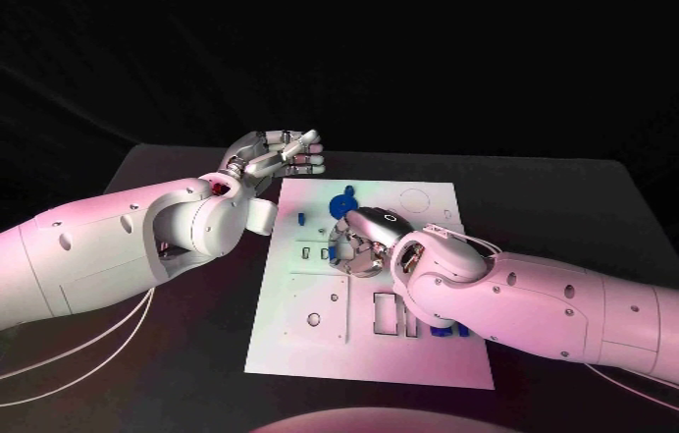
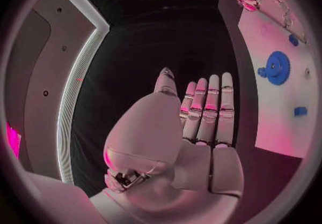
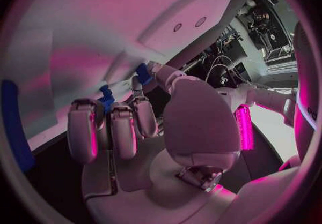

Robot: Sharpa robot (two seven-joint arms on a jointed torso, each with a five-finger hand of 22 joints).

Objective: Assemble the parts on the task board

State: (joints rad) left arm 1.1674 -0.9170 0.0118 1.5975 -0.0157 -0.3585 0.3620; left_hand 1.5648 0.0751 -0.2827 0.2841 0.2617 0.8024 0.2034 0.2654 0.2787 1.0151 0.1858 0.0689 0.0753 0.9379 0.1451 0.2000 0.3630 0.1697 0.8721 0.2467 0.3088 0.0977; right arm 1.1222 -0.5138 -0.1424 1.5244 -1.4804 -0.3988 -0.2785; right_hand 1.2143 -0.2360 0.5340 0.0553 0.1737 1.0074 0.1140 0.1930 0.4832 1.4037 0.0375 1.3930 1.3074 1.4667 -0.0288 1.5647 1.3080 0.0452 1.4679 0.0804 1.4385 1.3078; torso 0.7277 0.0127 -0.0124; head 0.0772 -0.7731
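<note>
Above the task board [image 1: 304, 330], right hand [image 1: 365, 242] fingers [image 3: 124, 130] curled

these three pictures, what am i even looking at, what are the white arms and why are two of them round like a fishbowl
It is one robot with two white arms, each ending in a silver hand, working at a black table. The square picture looks down from a camera on its head. The two round ones come from fisheye cameras at the wrists, each looking past that arm's own hand.

On the table lies a white task board with cut-out slots and small blue parts, such as a blue gear.

The left hand hangs beside the board's far corner, fingers straight, holding nothing. The right hand is above the board with fingers curled by a small blue part; whether it grips that part, I cannot tell.
</note>
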